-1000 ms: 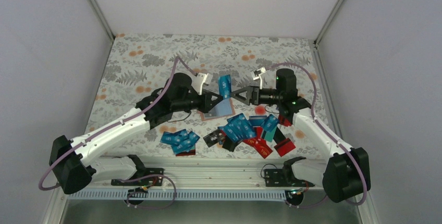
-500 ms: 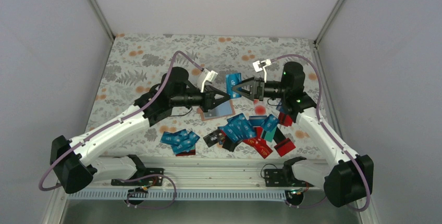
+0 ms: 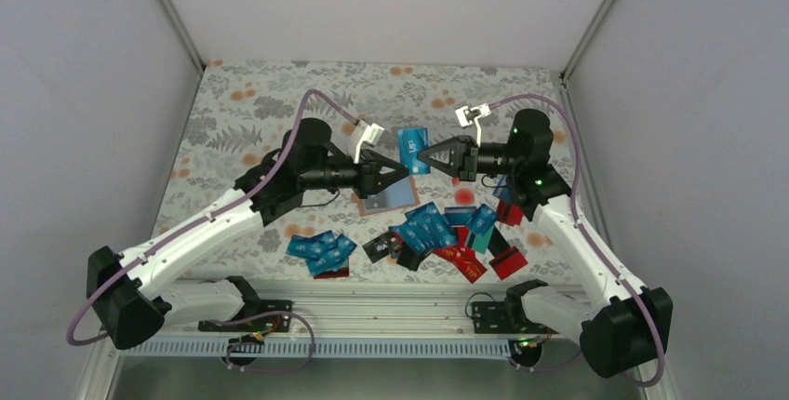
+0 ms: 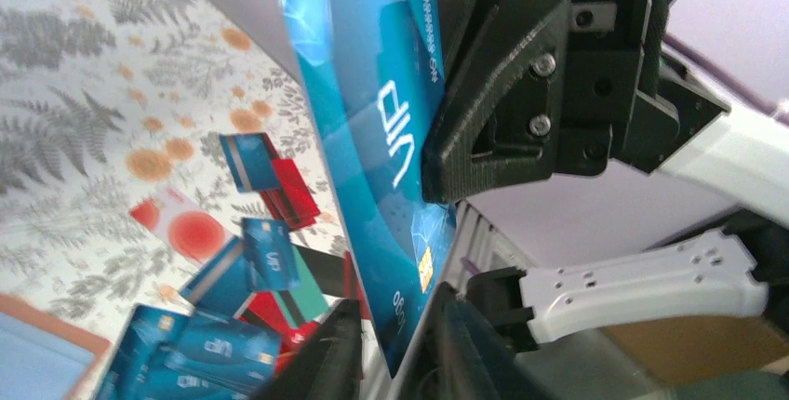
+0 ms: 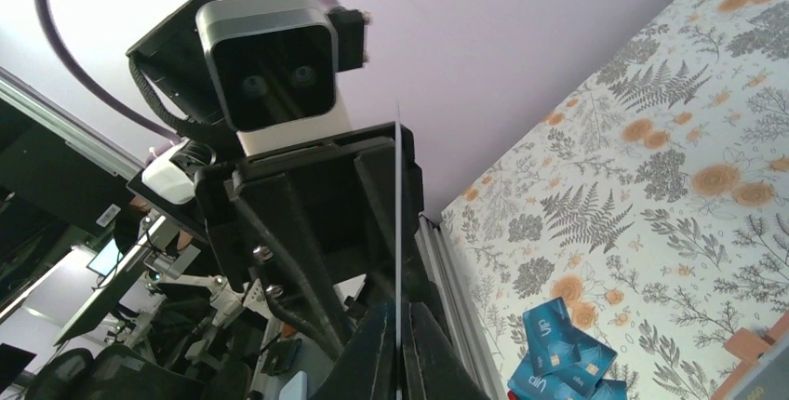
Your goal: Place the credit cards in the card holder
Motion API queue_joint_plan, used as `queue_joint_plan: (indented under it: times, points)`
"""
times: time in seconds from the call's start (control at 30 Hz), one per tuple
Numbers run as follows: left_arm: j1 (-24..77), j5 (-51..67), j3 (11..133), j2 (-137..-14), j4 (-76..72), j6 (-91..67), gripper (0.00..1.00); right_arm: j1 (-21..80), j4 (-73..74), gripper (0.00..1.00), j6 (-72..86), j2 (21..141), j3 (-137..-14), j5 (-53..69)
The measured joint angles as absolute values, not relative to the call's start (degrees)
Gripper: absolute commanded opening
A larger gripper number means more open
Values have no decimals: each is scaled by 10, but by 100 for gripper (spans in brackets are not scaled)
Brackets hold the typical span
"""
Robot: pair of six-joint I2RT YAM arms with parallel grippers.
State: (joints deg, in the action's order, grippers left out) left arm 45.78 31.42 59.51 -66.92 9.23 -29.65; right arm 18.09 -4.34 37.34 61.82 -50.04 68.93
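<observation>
Held card point(image 3: 412, 151): thin glossy blue plastic rectangle marked "vip", up in the air between both arms.
Right pincer point(image 3: 426, 156): clamped together on the card's edge.
Left pincer point(image 3: 403, 170): fingers slightly apart around the card's lower corner.
Card holder point(image 3: 365, 203): flat tan leather-like pouch on the floral cloth point(image 3: 251, 112), below the left pincer.
Loose cards point(image 3: 437, 231): blue, red and black heap just beside the holder.

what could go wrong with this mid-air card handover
The right end effector pinches the card near one edge only, so it may pivot or slip now that the left end effector has let go. A dropped card could land among the loose cards rather than in the holder.
</observation>
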Motion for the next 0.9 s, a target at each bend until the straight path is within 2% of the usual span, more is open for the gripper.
queue_joint_plan:
  times: [0.1, 0.17, 0.3, 0.5, 0.57, 0.7, 0.83, 0.9]
  points:
    - [458, 305, 595, -671, 91, -304, 47, 181, -33, 4, 372, 619, -501, 688]
    - [457, 300, 594, -670, 88, -306, 48, 181, -30, 4, 372, 619, -501, 688]
    - [450, 289, 586, -662, 78, -312, 48, 181, -29, 4, 372, 620, -501, 691]
    - [436, 286, 569, -652, 42, -326, 41, 181, -27, 4, 373, 621, -501, 700]
    - [434, 288, 565, -652, 27, -329, 38, 182, -27, 4, 373, 621, -501, 703]
    - [432, 294, 563, -656, 7, -339, 25, 185, -27, 4, 373, 621, -501, 708]
    - [432, 306, 562, -665, -18, -347, 5, 189, -27, 4, 373, 622, -501, 710]
    - [432, 312, 561, -668, -25, -352, 3, 190, -27, 7, 373, 624, -501, 710]
